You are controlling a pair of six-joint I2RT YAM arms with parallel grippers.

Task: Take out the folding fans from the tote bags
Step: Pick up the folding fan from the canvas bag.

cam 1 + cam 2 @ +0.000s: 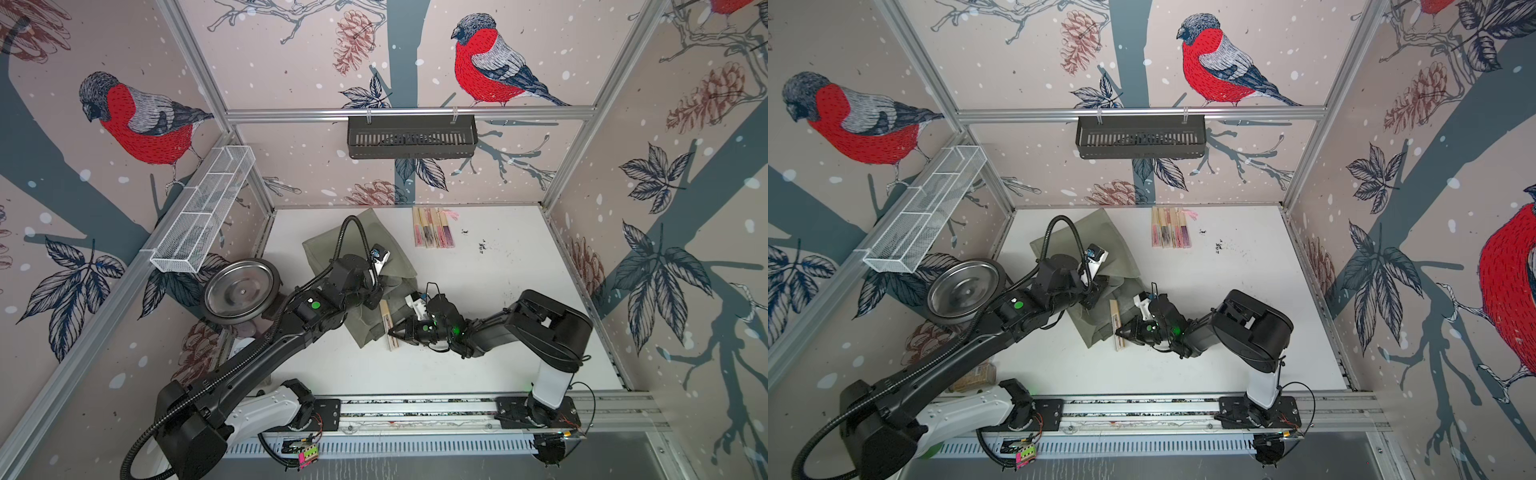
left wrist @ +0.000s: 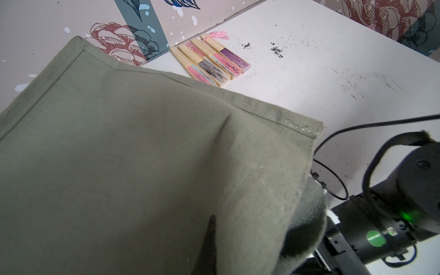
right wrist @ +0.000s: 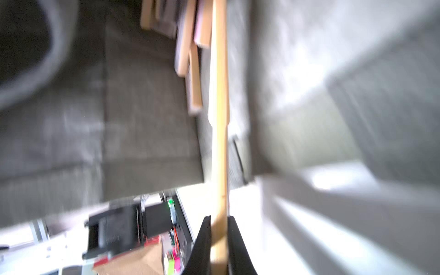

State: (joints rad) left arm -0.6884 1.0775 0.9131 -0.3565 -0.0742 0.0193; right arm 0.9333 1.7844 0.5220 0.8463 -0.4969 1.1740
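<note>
The right pincer [image 3: 219, 220] grips a folding fan [image 3: 219, 119] by its bamboo end. The fan sticks halfway out of the tote bag [image 1: 357, 226], which lies on the tabletop [image 1: 498, 282]. The left pincer [image 1: 368, 300] is closed on the bag's cloth, holding it up. In the right wrist view, other fans [image 3: 190, 62] lie inside the bag. Four fans [image 1: 432, 227] lie side by side near the back wall.

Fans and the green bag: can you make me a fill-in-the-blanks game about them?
1. The ___ claw pinches the fan poking out of the tote bag.
2. The row of fans by the back wall holds ___ fans.
3. The tassel at the end of that row is ___.

Missing words: right, four, pink.
</note>
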